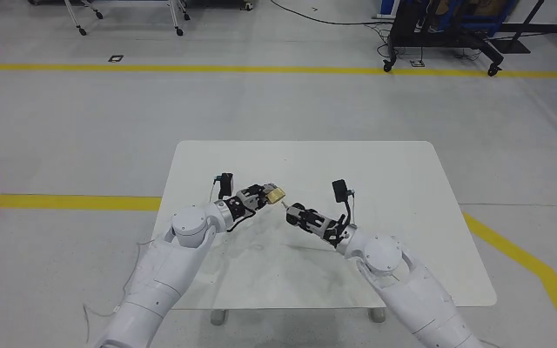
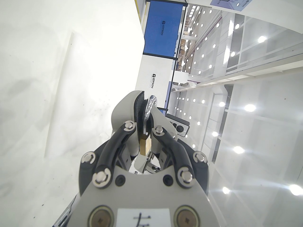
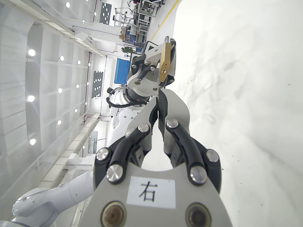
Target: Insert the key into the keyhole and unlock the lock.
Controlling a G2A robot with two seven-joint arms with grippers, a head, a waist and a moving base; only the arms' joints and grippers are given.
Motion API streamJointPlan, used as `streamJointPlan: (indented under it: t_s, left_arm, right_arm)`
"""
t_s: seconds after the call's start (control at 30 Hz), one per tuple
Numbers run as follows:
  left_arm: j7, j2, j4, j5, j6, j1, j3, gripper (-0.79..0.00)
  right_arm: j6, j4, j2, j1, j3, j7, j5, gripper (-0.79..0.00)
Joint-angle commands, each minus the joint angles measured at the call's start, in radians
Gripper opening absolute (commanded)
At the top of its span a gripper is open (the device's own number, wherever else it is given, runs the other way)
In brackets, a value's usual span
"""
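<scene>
The left gripper [image 2: 146,109] is clamped on the lock [image 2: 144,146], held above the table [image 1: 392,174]. The right gripper [image 3: 160,96] is pinched shut on the key [image 3: 158,83], whose blade is aimed at the keyhole [image 3: 163,72]. Both pick-ups look done, and the tip sits right at the lock (whether it has entered, I cannot tell), so seating and turning seem left.

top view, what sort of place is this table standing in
Most likely a factory hall or robotics lab: the white table stands on a wide floor marked with yellow lines, a wheeled rack is parked behind, and rows of ceiling lights hang high.
</scene>
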Motion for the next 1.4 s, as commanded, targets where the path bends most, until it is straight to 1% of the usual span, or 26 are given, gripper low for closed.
streamJointPlan:
  t_s: [0.0, 0.3, 0.57, 0.8, 1.37]
  left_arm:
    - [-0.001, 0.0, 0.001, 0.003, -0.002, -0.001, 0.0, -0.785]
    - [-0.005, -0.002, 0.0, 0.003, -0.007, 0.002, -0.001, -0.785]
    - [-0.003, -0.002, -0.006, 0.002, -0.012, 0.008, -0.005, -0.785]
    - [-0.007, -0.002, -0.014, 0.006, -0.016, 0.014, -0.008, -0.785]
    - [-0.011, -0.003, -0.02, 0.011, -0.01, 0.019, -0.011, -0.785]
  right_arm:
    - [-0.004, 0.013, -0.004, 0.013, -0.009, 0.008, 0.011, -0.785]
    - [0.013, 0.049, -0.015, 0.045, -0.022, -0.003, 0.032, -0.785]
    - [-0.019, 0.061, -0.018, 0.034, -0.009, 0.004, 0.058, -0.785]
    - [-0.003, 0.071, -0.022, 0.039, -0.007, 0.0, 0.065, -0.785]
    - [-0.026, 0.079, -0.028, 0.023, 0.019, -0.019, 0.115, -0.785]
